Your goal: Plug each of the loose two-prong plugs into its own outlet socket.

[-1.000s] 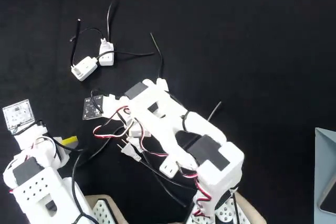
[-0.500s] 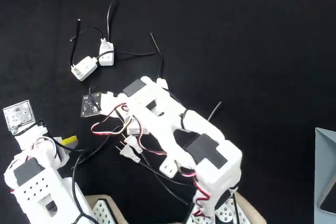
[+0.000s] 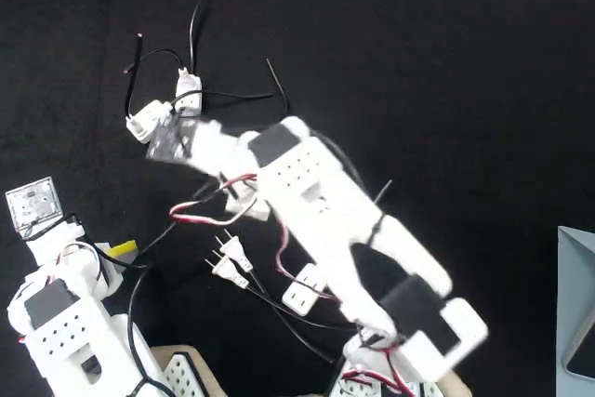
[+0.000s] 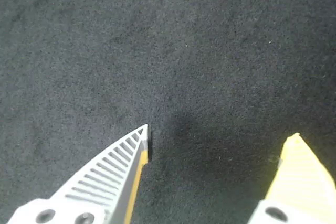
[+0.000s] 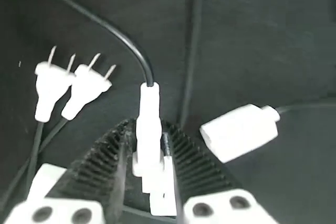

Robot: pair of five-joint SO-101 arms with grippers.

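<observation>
Black table (image 3: 483,90) under everything. Across it, from 5 o'clock up toward 10 o'clock, the right arm (image 3: 316,192); folded at 7 o'clock, the left arm (image 3: 56,323). Right claw (image 5: 148,125) pressed onto a white cord end (image 5: 148,100), pinching it between both fingers. Prongs hidden inside the grip, so cannot tell plug from socket. Left claw (image 4: 220,131) spread wide above bare table, holding nothing.

Looks early in the job. Left to do, at the least: a first loose plug (image 5: 48,90) and a second loose plug (image 5: 83,93), both bare-pronged. Also a free outlet socket (image 3: 302,297) at 6 o'clock, apparently with nothing in it. Up at 10 o'clock, a white block (image 3: 187,95) on a cord, with a second white block (image 3: 139,125) just beside it. Too small to tell whether either is a mated pair, so nothing counted as surely plugged in.

Held cord end: long axis in line with the claw's fingers, black cord leaving from the end away from the palm.

Free outlet socket: cord leaving from the end turned away from the two loose plugs.

Loose plugs: at 7 o'clock in the high view, side by side and near parallel. Prongs aimed toward 10 o'clock, cords trailing off toward 4 o'clock.
</observation>
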